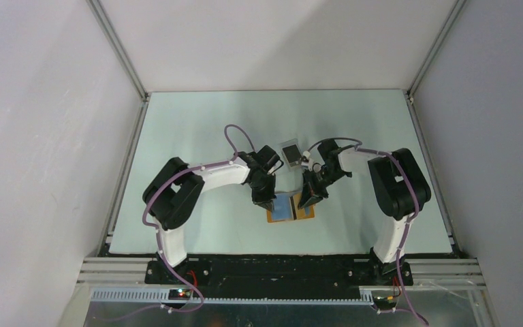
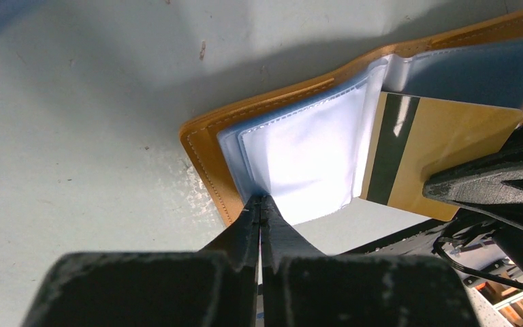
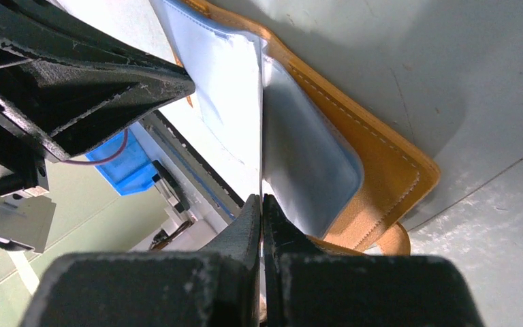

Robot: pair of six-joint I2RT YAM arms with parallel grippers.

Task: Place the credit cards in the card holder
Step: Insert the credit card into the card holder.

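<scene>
Because the holder [image 2: 208, 146] must lie open while a card goes in, my left gripper [image 2: 261, 203], nearest the lens, is pressed together on the lower edge of a clear sleeve [image 2: 306, 157]. I judge this pins that page flat and out of the way.

Just beyond it, the tan leather holder lies spread on the table [image 1: 197, 136], toward the near edge and about midway between the side edges.

My right gripper [image 3: 261, 204] is also pressed together, pinching a gold card [image 2: 449, 129] with a black stripe by one edge. From its own camera the card shows only as a thin, edge-on line. Part of the card lies under the neighbouring bluish sleeve [image 2: 477, 68], so it looks partway into a slot.

Farther off, toward the table's middle, a clear-rimmed grey rectangle [image 1: 290, 152] lies apart from both grippers.
</scene>
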